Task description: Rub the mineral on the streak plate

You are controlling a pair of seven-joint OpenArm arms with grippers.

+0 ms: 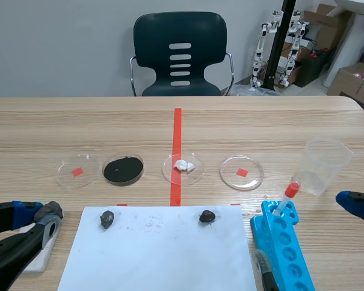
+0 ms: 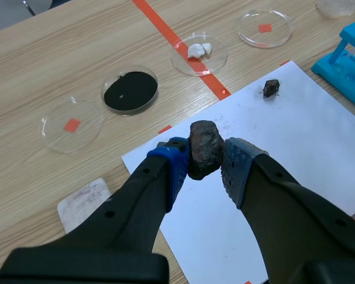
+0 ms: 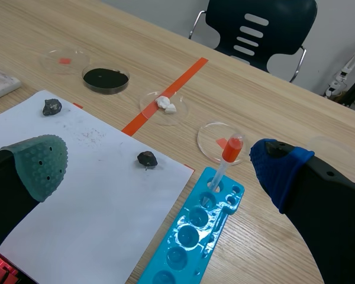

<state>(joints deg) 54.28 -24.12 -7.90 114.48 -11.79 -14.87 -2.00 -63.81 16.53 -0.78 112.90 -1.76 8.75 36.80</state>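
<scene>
My left gripper is shut on a dark brown mineral, held above the near left corner of the white paper. In the scene view that gripper sits low at the left, with the mineral at its tips. The white streak plate, smudged grey, lies on the table beside the paper's left edge, just under the left fingers. My right gripper is open and holds nothing, above the blue rack to the right of the paper; only one of its pads shows in the scene view.
Two small dark minerals rest on the paper. Behind it stand a row of dishes: one with a red mark, black powder, white lumps, another with a red mark. A clear beaker and blue tube rack are at the right.
</scene>
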